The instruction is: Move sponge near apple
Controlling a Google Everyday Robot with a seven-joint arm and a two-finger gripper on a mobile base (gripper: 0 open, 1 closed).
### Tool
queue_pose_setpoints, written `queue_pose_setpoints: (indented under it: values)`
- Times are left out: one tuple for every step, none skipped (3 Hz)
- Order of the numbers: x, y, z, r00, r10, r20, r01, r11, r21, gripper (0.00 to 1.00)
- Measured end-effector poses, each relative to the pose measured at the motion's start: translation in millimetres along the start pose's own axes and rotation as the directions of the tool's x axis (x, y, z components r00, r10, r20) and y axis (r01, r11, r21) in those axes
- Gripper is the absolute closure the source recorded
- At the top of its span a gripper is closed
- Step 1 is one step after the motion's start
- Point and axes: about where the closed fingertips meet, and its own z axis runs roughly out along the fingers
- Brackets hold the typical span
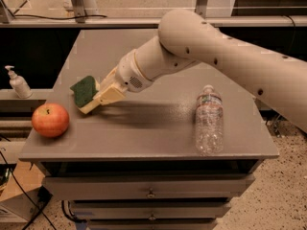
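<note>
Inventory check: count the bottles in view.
2: water bottle lying on the table's right; pump bottle beyond its left edge. End effector holds the sponge near the apple.

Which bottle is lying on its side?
The clear water bottle on the right of the table; the pump bottle beyond the left edge stands upright. The gripper holds the sponge near the apple.

Cream hand (97, 101) w/ green-yellow sponge (84, 90) over grey table (148, 135); red-orange apple (50, 120).

Bare table (144, 135) is seen between the gripper (90, 104), clamped on the sponge (84, 90) low over it, and the apple (50, 120) nearby; the bottle (209, 121) lies well apart on the gripper's other side.
</note>
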Motion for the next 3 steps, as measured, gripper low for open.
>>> queue_pose_setpoints:
  values:
    - [8,29,-2,1.0,0.003,0.0,-0.003,0.9992,-0.04,0.59]
    - [11,46,-5,1.0,0.001,-0.002,-0.001,0.9989,-0.047,0.36]
    - [12,54,-12,1.0,0.006,-0.007,-0.006,0.9999,-0.013,0.13]
